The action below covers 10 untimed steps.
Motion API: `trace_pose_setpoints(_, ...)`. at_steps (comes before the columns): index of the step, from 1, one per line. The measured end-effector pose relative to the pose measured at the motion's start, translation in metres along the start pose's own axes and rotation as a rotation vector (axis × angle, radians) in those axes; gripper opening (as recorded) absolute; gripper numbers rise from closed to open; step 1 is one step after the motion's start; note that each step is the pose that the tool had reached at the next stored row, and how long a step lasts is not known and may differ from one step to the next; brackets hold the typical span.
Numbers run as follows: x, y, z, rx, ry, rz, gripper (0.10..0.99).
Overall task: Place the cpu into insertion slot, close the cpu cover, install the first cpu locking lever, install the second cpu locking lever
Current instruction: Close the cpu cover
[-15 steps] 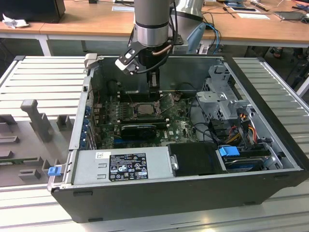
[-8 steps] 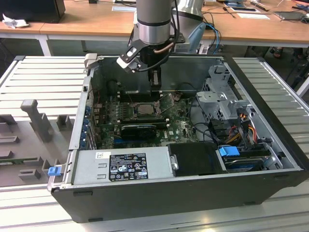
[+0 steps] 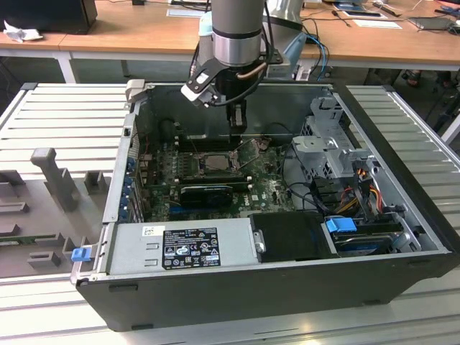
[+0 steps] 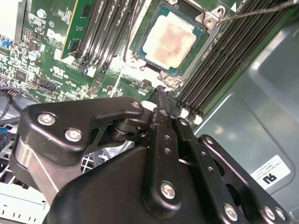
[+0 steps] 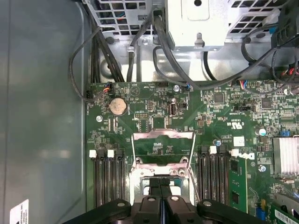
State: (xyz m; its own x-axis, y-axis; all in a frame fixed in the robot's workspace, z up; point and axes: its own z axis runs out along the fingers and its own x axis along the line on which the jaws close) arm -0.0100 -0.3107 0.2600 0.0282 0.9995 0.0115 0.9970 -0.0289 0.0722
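I cannot read any print clearly. A black label (image 3: 190,248) with white print and a small white sticker (image 3: 153,231) stand on the grey power supply (image 3: 233,244). In the second wrist view, one white label (image 4: 271,173) with a black mark stands on the case wall (image 4: 273,93).

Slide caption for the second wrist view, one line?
Shut gripper poised near the edge of the insertion slot, cpu already seated inside, memory slots flanking it.

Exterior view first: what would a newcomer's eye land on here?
The arm plunging into the open case, gripper shut low over the board. In the second wrist view the cpu lies seated in the insertion slot, just beyond the gripper. In the first wrist view the cpu cover is raised open.
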Motion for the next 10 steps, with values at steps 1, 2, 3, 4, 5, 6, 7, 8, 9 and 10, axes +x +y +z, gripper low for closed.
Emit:
trace_pose_setpoints(1, 0.0002, 0.0008, 0.0000, 0.000, -0.0001, 0.000, 0.106)
trace_pose_setpoints(2, 0.0005, 0.0017, 0.0000, 0.000, -0.0001, -0.001, 0.106)
trace_pose_setpoints(3, 0.0006, 0.0024, 0.0000, 0.001, -0.0002, -0.001, 0.106)
trace_pose_setpoints(4, 0.0008, 0.0032, 0.0000, 0.001, -0.0002, -0.001, 0.106)
trace_pose_setpoints(5, 0.0011, 0.0043, -0.0006, 0.001, -0.0005, -0.002, 0.106)
trace_pose_setpoints(6, 0.0014, 0.0045, -0.0016, 0.001, -0.0016, -0.002, 0.106)
trace_pose_setpoints(7, 0.0018, 0.0046, -0.0028, 0.001, -0.0026, -0.002, 0.106)
trace_pose_setpoints(8, 0.0020, 0.0049, -0.0038, 0.001, -0.0032, -0.002, 0.106)
trace_pose_setpoints(9, 0.0022, 0.0052, -0.0044, 0.001, -0.0036, -0.002, 0.106)
trace_pose_setpoints(10, 0.0025, 0.0065, -0.0055, 0.002, -0.0041, -0.002, 0.106)
